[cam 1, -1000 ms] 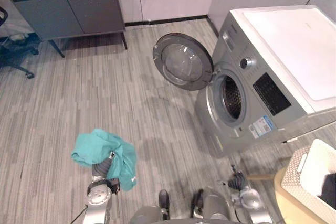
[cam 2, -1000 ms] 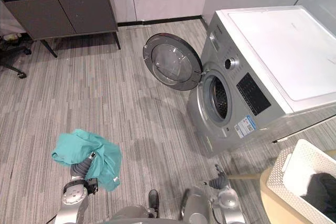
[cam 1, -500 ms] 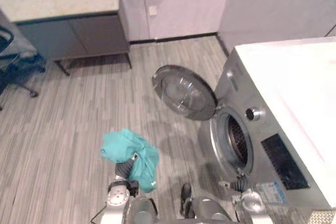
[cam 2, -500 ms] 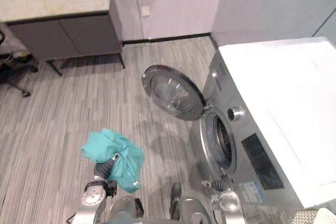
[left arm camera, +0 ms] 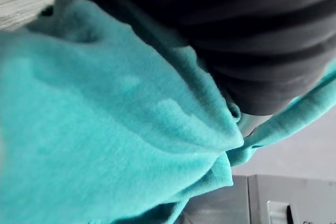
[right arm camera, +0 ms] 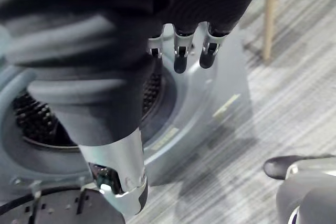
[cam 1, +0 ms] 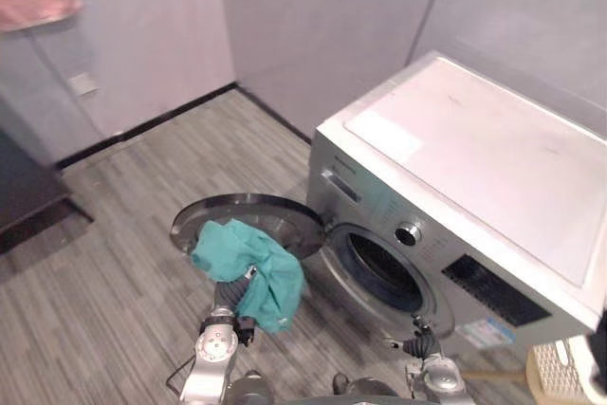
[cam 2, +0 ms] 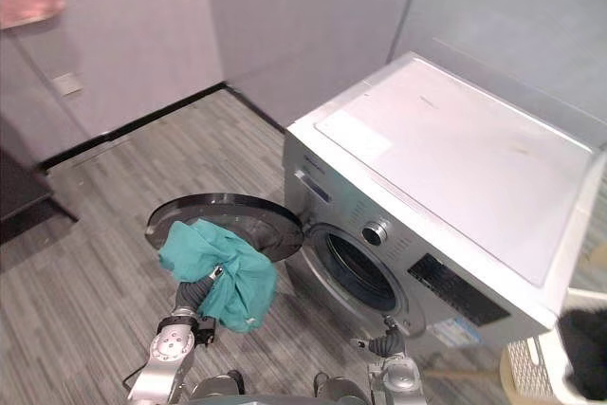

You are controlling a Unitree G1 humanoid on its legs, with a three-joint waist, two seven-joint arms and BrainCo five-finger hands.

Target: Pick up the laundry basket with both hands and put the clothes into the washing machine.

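Gaping open, the washer [cam 1: 455, 225] faced the robot, its door [cam 1: 248, 218] swung wide. The cloth [cam 1: 251, 267] draped the left hand [left arm camera: 262, 61], hiding its fingers, beside that door. The right hand [right arm camera: 181, 51] hung slack and empty. Unsecured cloth might slip or snag the door.

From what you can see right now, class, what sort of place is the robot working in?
Probably a home laundry or utility room: a silver front-loading washing machine with its round door open, a teal garment draped over the left hand, and a white laundry basket beside the machine.
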